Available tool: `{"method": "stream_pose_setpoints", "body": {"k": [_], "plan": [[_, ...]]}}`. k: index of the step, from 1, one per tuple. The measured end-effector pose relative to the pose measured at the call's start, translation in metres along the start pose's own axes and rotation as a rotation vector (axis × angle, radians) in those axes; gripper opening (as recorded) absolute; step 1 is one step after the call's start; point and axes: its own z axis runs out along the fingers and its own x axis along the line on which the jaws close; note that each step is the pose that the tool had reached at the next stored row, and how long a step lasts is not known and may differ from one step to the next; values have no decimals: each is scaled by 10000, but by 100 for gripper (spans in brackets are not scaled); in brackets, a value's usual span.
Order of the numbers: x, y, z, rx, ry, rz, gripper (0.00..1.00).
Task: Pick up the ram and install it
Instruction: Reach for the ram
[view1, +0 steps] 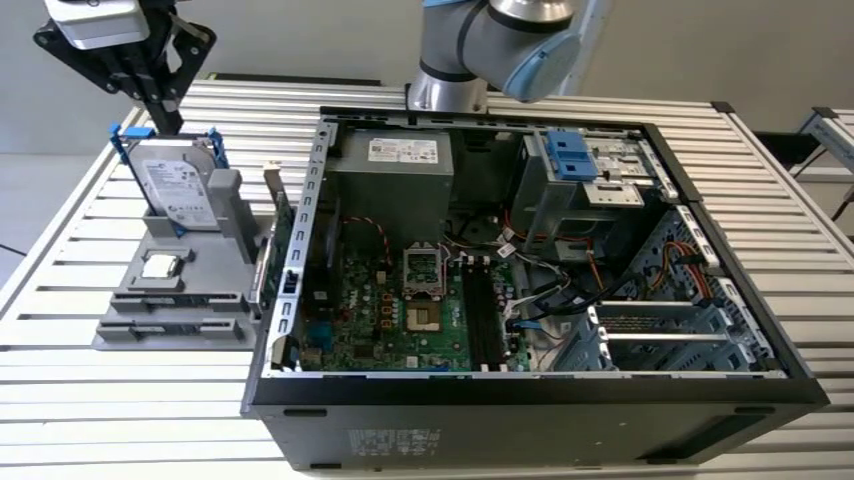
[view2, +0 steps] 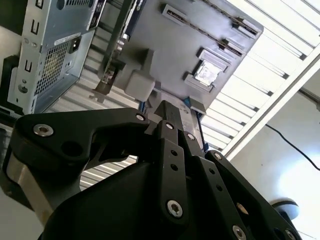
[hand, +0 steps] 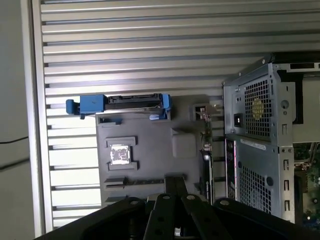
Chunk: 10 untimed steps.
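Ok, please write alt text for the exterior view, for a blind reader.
The gripper hangs above a hard drive standing in a grey holder, at the exterior view's left of an open computer case on a slatted table.

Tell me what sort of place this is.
Probably a robotics lab or test bench for computer assembly: a robot arm by an open computer case on a slatted metal table, with a grey fixture holding a hard drive beside it.

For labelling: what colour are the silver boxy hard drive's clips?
Blue clips; best in first wrist view.
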Motion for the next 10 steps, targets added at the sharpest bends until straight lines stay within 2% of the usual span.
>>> {"method": "stream_pose_setpoints", "body": {"k": [10], "plan": [[114,-7,-3,0,0,-1,0]]}}
